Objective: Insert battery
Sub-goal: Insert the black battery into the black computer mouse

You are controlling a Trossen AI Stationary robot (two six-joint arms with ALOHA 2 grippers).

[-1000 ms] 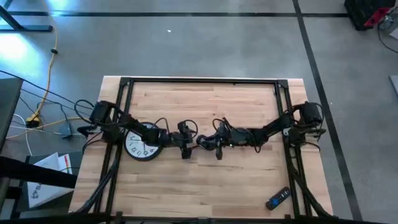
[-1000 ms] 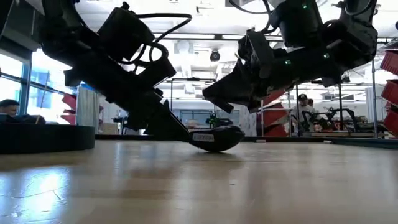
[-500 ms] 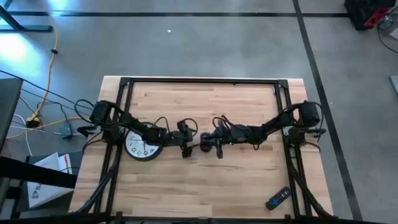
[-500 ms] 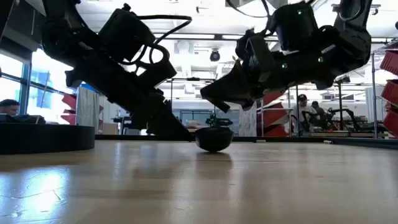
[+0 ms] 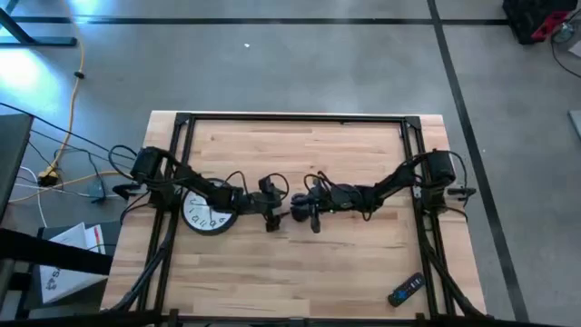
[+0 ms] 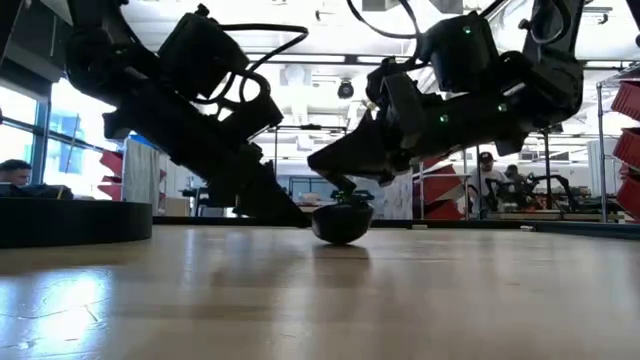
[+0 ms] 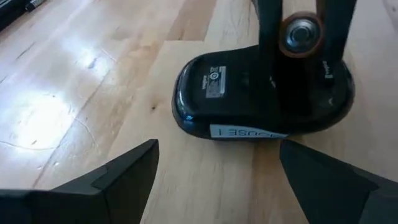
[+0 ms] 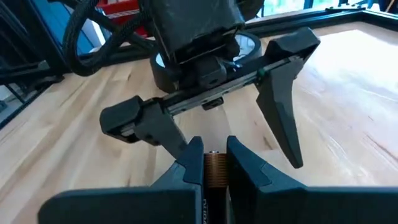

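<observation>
A black rounded computer mouse (image 7: 261, 93) lay belly-up at the middle of the light wooden worktop (image 5: 300, 263), its label side exposed. A copper-coloured cylindrical battery (image 7: 300, 34) was held directly over the mouse, clamped end-on between the fingers of the right pincer (image 8: 215, 163). In the low view that pincer (image 6: 342, 185) was seen just above the mouse (image 6: 341, 222), at or very near contact.

The left pincer (image 8: 217, 127) was seen spread wide apart, fingers (image 8: 283, 118) just short of the mouse on the opposite side, tips down at the worktop. Nothing was gripped by it. In the high view the two pincers were seen nose to nose at centre, left (image 5: 270, 218) and right (image 5: 311, 216), with the mouse largely hidden beneath them.

A round white clock face in a black rim (image 5: 205, 213) lay under the left arm, close behind the left pincer. A black remote control (image 5: 406, 290) lay well apart near the worktop's front right corner. People (image 6: 490, 170) were visible in the room beyond.
</observation>
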